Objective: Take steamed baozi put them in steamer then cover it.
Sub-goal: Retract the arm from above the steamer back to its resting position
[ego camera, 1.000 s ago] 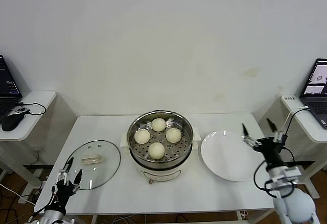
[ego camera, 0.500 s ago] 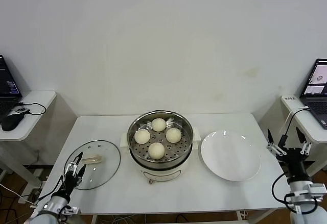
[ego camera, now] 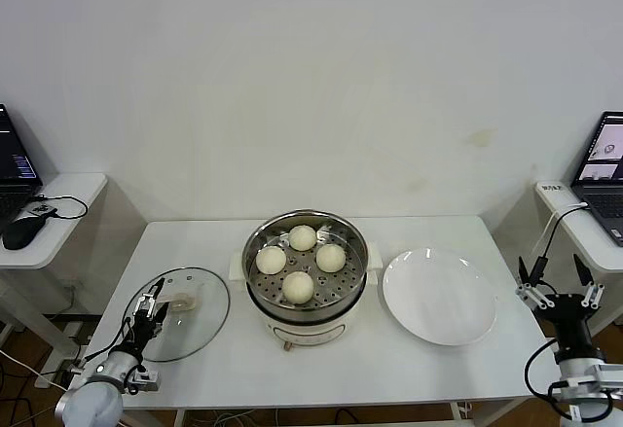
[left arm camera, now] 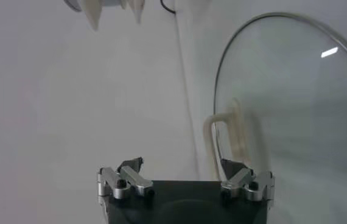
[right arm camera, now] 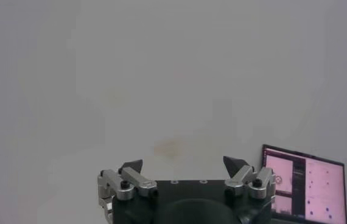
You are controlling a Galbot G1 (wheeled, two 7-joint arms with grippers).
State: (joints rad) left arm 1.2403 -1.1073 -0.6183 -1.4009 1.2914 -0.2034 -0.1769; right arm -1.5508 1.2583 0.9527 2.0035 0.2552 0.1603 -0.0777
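Observation:
The steamer stands mid-table, and several cream-white baozi lie on its perforated tray. To its left the cover lies flat on the table, its cream handle facing up. My left gripper hovers open over the cover's near-left edge, just short of that handle. From the left wrist, the glass cover and its handle lie right ahead of the open left gripper. Past the table's right edge my right gripper points about level, open and empty; the right wrist view has this gripper facing the wall.
A flat white plate sits right of the steamer. Side tables flank the white table: a laptop and a mouse on the left, another laptop on the right, which the right wrist also sees.
My left gripper has come in over the cover's edge toward its handle. The right arm has drawn back from the plate, out past the table's right edge.

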